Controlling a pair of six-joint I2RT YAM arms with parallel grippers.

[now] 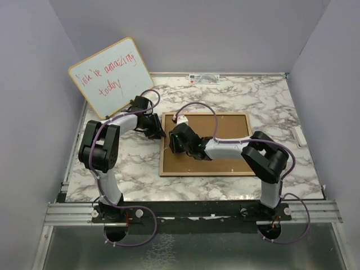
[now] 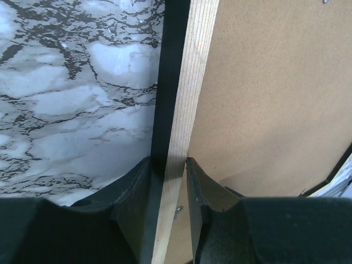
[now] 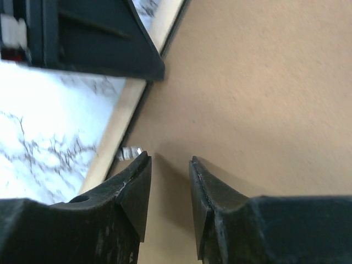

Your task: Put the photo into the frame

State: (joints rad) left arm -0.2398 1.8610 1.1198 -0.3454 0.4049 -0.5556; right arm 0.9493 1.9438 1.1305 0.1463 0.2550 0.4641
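Observation:
The frame (image 1: pixel 205 174) lies flat on the table, light wood face up, with a plain brown board (image 1: pixel 225 126) set inside it. My left gripper (image 1: pixel 159 128) is partly open around the frame's left rail; in the left wrist view its jaws (image 2: pixel 169 162) straddle the wood and black rail (image 2: pixel 187 82). My right gripper (image 1: pixel 173 136) is low over the brown board (image 3: pixel 258 82) near the left rail, and its jaws (image 3: pixel 170 159) stand slightly apart with nothing between them. A small metal tab (image 3: pixel 129 151) sits beside its left finger. The photo is hidden or out of view.
A wood-edged whiteboard (image 1: pixel 112 76) with red handwriting leans at the back left. The marble table (image 2: pixel 71 82) lies left of the frame. My left gripper shows in the right wrist view (image 3: pixel 104 38). Grey walls stand on three sides.

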